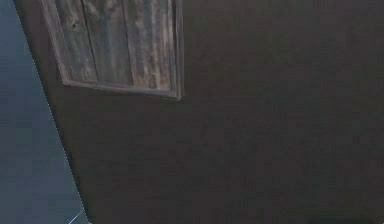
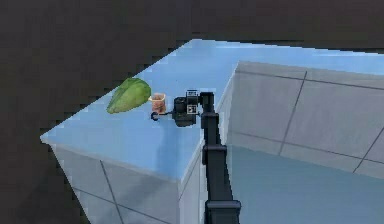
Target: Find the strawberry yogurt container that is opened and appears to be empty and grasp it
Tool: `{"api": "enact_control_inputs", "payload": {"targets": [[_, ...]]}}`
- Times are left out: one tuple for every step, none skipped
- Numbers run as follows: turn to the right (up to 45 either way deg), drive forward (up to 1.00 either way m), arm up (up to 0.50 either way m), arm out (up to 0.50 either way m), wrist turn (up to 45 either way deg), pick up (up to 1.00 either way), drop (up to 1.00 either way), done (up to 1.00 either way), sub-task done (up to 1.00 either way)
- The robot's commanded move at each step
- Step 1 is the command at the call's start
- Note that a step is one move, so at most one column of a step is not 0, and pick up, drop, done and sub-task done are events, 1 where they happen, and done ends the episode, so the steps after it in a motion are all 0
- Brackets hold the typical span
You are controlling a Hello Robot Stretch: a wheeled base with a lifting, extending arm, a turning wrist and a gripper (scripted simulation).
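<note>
In the arm side view there is a light blue counter (image 2: 112, 130) with grey tiled sides under it. The wall behind it is dark. On the counter lies a green leafy thing (image 2: 130, 96), a bit like a head of lettuce. Just beside it, on its right in the picture, stands a small cup (image 2: 158, 100). The small cup is pink-orange with a pale rim, and it stands upright on the counter, near the middle of the picture. It is too small to tell if it is a yogurt cup, or if its top is off.

The arm (image 2: 213, 160) is a dark bar. It comes up from the bottom edge and reaches over the counter. At its far end are two little white squares (image 2: 190, 103) with black marks. Left of them is the gripper (image 2: 163, 112) — it is right at the small cup. I cannot tell if it touches the cup. I cannot tell how the jaws stand, and I cannot tell if the gripper holds anything, because the cup sits on the counter right there.

On the right is a pale tiled wall (image 2: 300, 110).

In the forward view there is a big dark wall (image 1: 270, 130). A wooden panel (image 1: 115, 45) with a grey frame hangs at the top left — and a blue strip (image 1: 25, 150) runs down the left edge.
</note>
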Motion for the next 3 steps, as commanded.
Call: {"api": "enact_control_inputs", "payload": {"targets": [[0.0, 0.00, 0.00, 0.00, 0.0, 1.00, 0.00, 0.00, 0.00], [0.0, 0.00, 0.10, 0.00, 0.0, 0.00, 0.00, 0.00, 0.00], [0.0, 0.00, 0.00, 0.00, 0.0, 0.00, 0.00, 1.00, 0.00]]}}
